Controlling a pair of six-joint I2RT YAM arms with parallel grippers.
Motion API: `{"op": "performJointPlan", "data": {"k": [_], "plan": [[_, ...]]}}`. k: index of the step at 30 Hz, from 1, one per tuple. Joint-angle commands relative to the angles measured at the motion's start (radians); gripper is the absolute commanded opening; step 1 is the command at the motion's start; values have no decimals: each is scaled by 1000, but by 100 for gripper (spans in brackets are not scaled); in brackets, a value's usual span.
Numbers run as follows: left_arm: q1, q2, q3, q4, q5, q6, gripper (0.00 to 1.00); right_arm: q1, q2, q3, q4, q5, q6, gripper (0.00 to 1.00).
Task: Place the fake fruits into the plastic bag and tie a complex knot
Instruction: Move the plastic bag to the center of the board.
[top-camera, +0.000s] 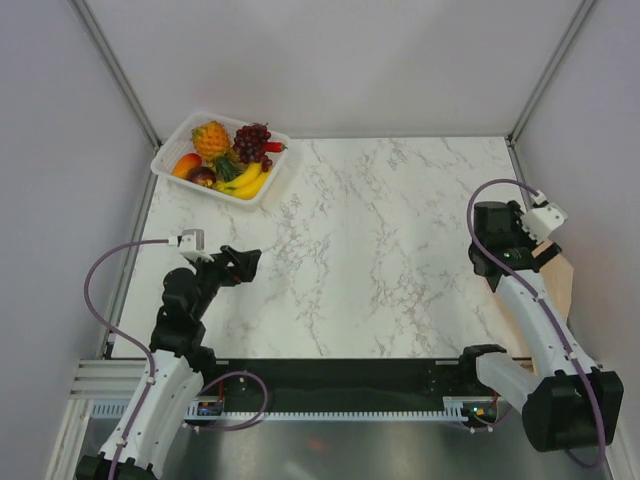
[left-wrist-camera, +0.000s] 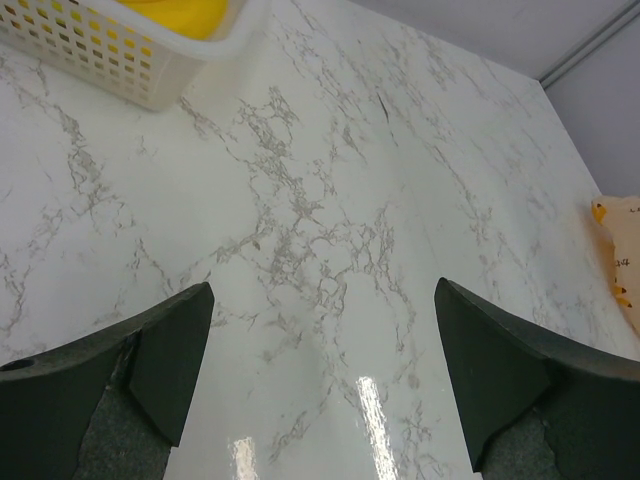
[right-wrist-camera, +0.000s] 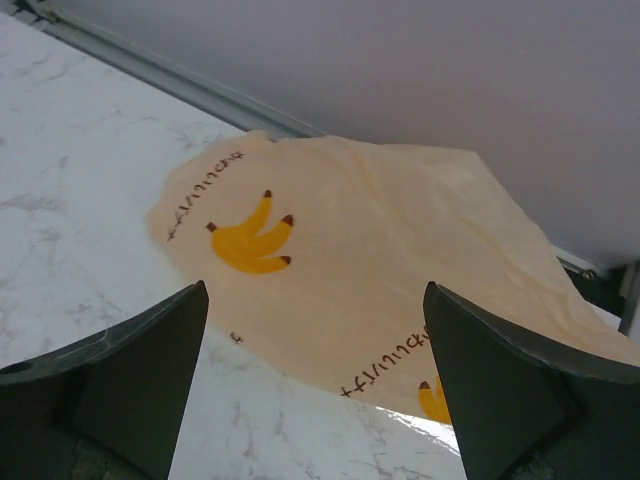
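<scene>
Right fingers (right-wrist-camera: 120, 380) spread empty facing the plastic bag (right-wrist-camera: 380, 260), banana-printed, lettering illegible; left fingers (left-wrist-camera: 150, 370) likewise spread.

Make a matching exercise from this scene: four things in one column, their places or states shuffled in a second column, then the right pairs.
Things
1. basket
2. bag
3. left end effector
4. right end effector

Places or states
A. open, pointed at the bag
B. at the far left corner of the table, holding the fruit
C. lying flat at the table's right edge
D. open above bare table on the near left

Pairs: 1-B, 2-C, 3-D, 4-A
</scene>
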Motion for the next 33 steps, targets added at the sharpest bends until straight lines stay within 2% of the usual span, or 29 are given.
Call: {"op": "performJointPlan", "data": {"k": [1, 6, 10, 12, 13, 14, 15, 16, 18, 21, 24, 26, 30, 31, 33], "plan": [[0, -7, -5, 45, 22, 34, 100, -129, 2, -40, 0, 21, 106, 98], [0, -17, -11, 45, 22, 33, 100, -311, 155, -109, 67, 13, 235, 98], [0, -7, -9, 53, 28, 33, 100, -439, 324, -95, 127, -123, 355, 96], [0, -1, -9, 56, 28, 33, 100, -455, 410, -115, 208, -189, 376, 59], [1, -1, -8, 56, 28, 33, 100, -461, 438, -115, 254, -228, 375, 51], [1, 1, -8, 56, 30, 33, 100, -461, 462, -103, 261, -240, 375, 48], [0, -4, -8, 54, 30, 34, 100, -461, 495, -102, 265, -252, 375, 34], [1, -5, -8, 54, 30, 33, 100, -461, 503, -111, 282, -274, 376, 8], [0, -4, -6, 54, 27, 33, 100, -460, 486, -129, 311, -291, 346, 0], [0, -2, -5, 53, 31, 33, 100, -428, 406, -169, 342, -283, 317, 0], [1, 1, -3, 53, 36, 33, 100, -336, 307, -192, 360, -306, 255, 0], [0, 1, -2, 53, 36, 33, 100, -230, 244, -206, 385, -364, 198, 0], [0, 15, 3, 54, 33, 28, 100, -15, 173, -206, 380, -504, 213, 0], [0, 21, 4, 53, 33, 30, 100, 91, 161, -197, 392, -515, 223, 0], [0, 22, 6, 53, 33, 30, 100, 215, 144, -171, 415, -504, 229, 0]]}}
